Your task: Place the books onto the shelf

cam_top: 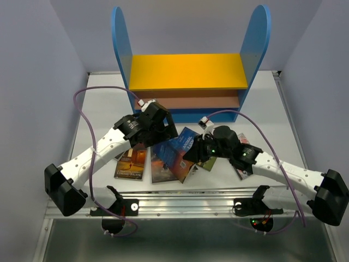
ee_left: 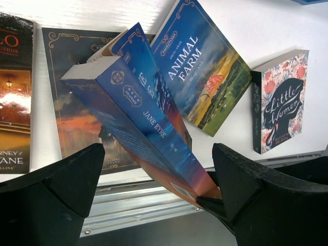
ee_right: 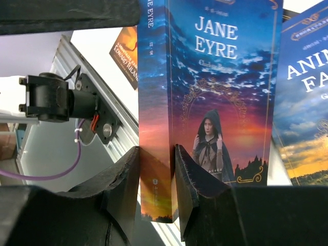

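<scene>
Right hand pinches the blue-and-sunset Jane Eyre paperback near its spine.

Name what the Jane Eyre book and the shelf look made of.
Jane Eyre book: paper, a paperback by its look; thin, slightly glossy printed cover, pale page edges. Shelf: probably painted wood or board; flat, matte, evenly coloured panels, no grain visible.
</scene>
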{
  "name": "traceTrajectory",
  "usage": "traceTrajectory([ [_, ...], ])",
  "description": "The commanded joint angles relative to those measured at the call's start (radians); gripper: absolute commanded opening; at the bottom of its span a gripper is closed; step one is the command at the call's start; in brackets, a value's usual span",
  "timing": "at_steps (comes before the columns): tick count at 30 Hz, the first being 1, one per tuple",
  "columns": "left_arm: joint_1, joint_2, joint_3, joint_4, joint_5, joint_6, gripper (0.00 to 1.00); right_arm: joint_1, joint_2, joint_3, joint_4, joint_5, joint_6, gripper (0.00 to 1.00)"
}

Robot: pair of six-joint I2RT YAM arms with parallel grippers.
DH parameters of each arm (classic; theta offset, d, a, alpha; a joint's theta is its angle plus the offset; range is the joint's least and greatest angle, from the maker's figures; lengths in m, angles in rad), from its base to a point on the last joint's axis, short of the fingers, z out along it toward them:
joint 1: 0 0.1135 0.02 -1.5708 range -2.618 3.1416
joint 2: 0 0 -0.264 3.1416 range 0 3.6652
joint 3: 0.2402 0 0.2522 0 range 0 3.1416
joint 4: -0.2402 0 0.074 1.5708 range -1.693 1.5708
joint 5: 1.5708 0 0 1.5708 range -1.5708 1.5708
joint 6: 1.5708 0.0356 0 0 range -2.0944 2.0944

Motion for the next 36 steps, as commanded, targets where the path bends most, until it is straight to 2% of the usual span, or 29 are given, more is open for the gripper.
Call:
traceTrajectory([
  [1,0.003,0.0,-0.001,-0.018,-0.019,-0.037,0.99,0.035,0.002,0.029,0.03,0.017,-0.034,0.01],
  [10,-0.004,0.092,-0.006,-0.022,-0.008,-0.071,0.99,0.066,-0.012,0.014,0.044,0.028,-0.049,0.01],
  [14,-0.022,0.128,-0.007,-0.065,-0.017,-0.084,0.94,0.075,-0.021,0.011,0.036,0.042,-0.065,0.01],
  [17,-0.036,0.143,-0.006,-0.07,-0.017,-0.094,0.78,0.094,-0.029,0.005,0.047,0.043,-0.074,0.01],
  [18,-0.037,0.146,-0.004,-0.071,-0.019,-0.095,0.65,0.094,-0.032,0.003,0.048,0.048,-0.076,0.01],
  [21,-0.046,0.161,0.007,-0.082,-0.027,-0.098,0.51,0.103,-0.043,-0.001,0.047,0.052,-0.08,0.01],
  [23,-0.054,0.177,0.02,-0.093,-0.033,-0.097,0.31,0.103,-0.052,-0.003,0.042,0.051,-0.085,0.01],
  [24,-0.059,0.18,0.028,-0.1,-0.033,-0.098,0.12,0.103,-0.056,-0.003,0.041,0.049,-0.089,0.01],
  [25,-0.063,0.185,0.03,-0.104,-0.034,-0.095,0.0,0.103,-0.061,-0.005,0.039,0.042,-0.094,0.01],
  [29,-0.083,0.166,0.039,-0.131,-0.066,-0.094,0.0,0.103,-0.072,0.005,0.011,-0.004,-0.115,0.01],
  [30,-0.088,0.143,0.036,-0.134,-0.074,-0.092,0.0,0.103,-0.084,0.012,-0.007,-0.007,-0.129,0.06],
  [31,-0.094,0.128,0.031,-0.136,-0.095,-0.088,0.0,0.103,-0.095,0.014,-0.015,-0.009,-0.137,0.43],
  [32,-0.1,0.111,0.028,-0.136,-0.108,-0.087,0.0,0.103,-0.109,0.017,-0.022,-0.006,-0.144,0.55],
  [33,-0.109,0.073,0.028,-0.133,-0.14,-0.087,0.0,0.103,-0.138,0.02,-0.032,0.0,-0.149,0.8],
  [34,-0.112,0.053,0.024,-0.124,-0.154,-0.074,0.0,0.103,-0.153,0.025,-0.039,0.005,-0.152,0.96],
  [36,-0.116,-0.025,0.008,-0.09,-0.172,-0.052,0.0,0.103,-0.179,0.032,-0.055,0.043,-0.151,1.0],
])
